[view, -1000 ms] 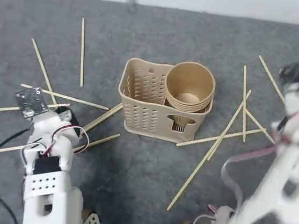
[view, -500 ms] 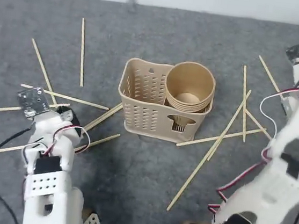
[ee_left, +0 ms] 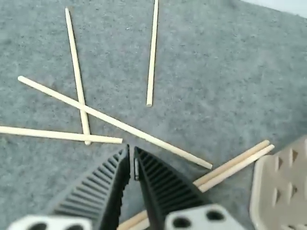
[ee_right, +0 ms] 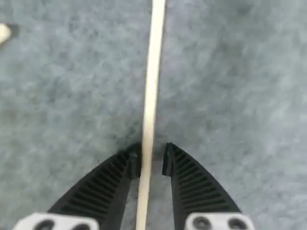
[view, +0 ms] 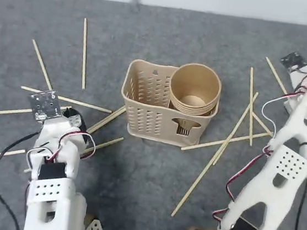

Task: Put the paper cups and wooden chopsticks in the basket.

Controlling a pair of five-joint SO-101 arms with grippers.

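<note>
Cropped chopstick (ee_right: 153, 72) within right end effector (ee_right: 151, 154)

Matt wooden chopsticks (ee_left: 151, 52), fuzzy grey carpet (view: 134, 190)

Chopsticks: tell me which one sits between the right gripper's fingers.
The chopstick lying lengthwise between the right gripper's open fingers, in the right wrist view. The other chopsticks lie scattered around the basket, none between those fingers.

Chopstick (ee_right: 152, 72) ends and most of the basket (ee_left: 283, 187) past the wrist views' edges.
</note>
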